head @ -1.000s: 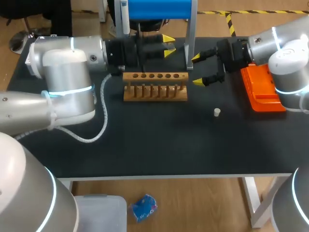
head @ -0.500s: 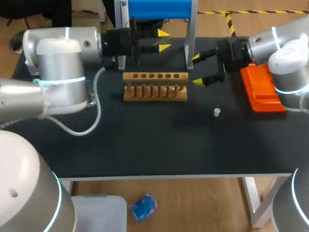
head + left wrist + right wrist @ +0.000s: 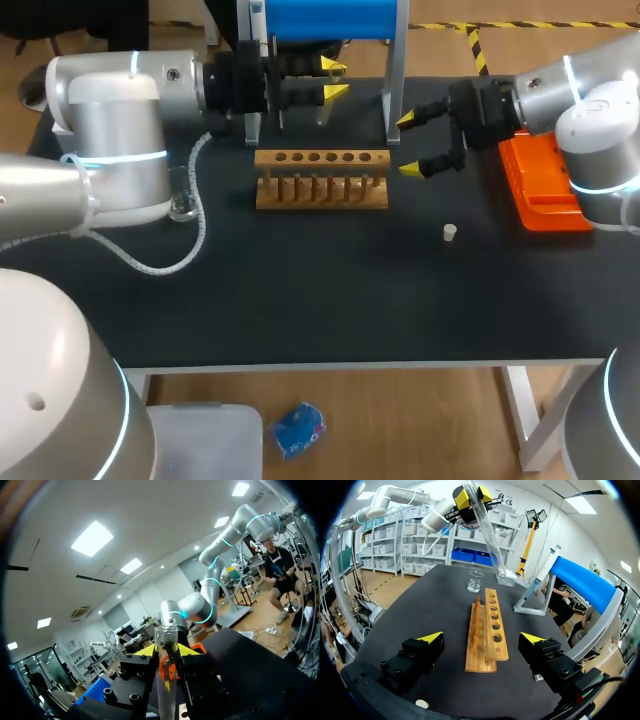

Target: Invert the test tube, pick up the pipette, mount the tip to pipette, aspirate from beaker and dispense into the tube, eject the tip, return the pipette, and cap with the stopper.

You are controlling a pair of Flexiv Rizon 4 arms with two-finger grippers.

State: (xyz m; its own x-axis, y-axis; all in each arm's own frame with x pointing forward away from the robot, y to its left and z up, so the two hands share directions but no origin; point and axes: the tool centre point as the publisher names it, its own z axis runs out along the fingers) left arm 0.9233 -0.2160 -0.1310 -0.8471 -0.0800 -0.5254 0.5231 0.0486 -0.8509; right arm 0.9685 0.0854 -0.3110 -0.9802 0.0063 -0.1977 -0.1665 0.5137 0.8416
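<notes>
Left tool (image 3: 335,80) clamps the test tube (image 3: 166,680), raised over the far left of the bench (image 3: 330,300); invert step seems underway. Right tool (image 3: 409,145) wide, empty, right of rack (image 3: 321,178). Stopper (image 3: 450,232) lies on the bench; pipetting and capping look undone

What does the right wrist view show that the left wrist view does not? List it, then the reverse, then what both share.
Only the right wrist view: the wooden rack, the beaker beyond it, and the white stopper near its own fingers. Only the left wrist view: the right arm and the orange box beside it. Both: the test tube, clamped in the left tool, and the dark table.
</notes>
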